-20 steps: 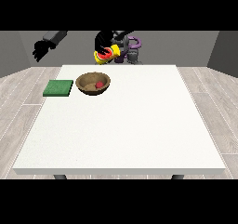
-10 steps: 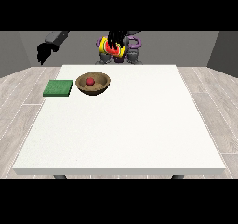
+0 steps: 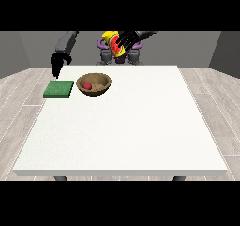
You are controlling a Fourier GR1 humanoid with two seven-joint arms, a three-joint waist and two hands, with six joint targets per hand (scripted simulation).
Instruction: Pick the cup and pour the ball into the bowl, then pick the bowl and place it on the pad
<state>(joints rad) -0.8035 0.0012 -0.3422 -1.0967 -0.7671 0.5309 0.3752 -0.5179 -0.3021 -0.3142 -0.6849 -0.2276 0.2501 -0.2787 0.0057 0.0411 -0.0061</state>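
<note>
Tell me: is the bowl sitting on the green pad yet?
No, the bowl with the red ball rests on the table beside the pad.

So there's a big white table (image 3: pixel 122 126) with a brown bowl (image 3: pixel 94 85) near the far left corner, a red ball (image 3: pixel 87 86) sitting inside it, and a green pad (image 3: pixel 59 88) lying flat just beside the bowl on its left side, not touching. The hand at the view's right (image 3: pixel 127 40) is up in the air in front of the robot, fingers wrapped round a yellow and red cup (image 3: pixel 114 42) that's tilted. The hand at the view's left (image 3: pixel 57 63) hangs fingers-down above the pad's far edge, holding nothing.
</note>
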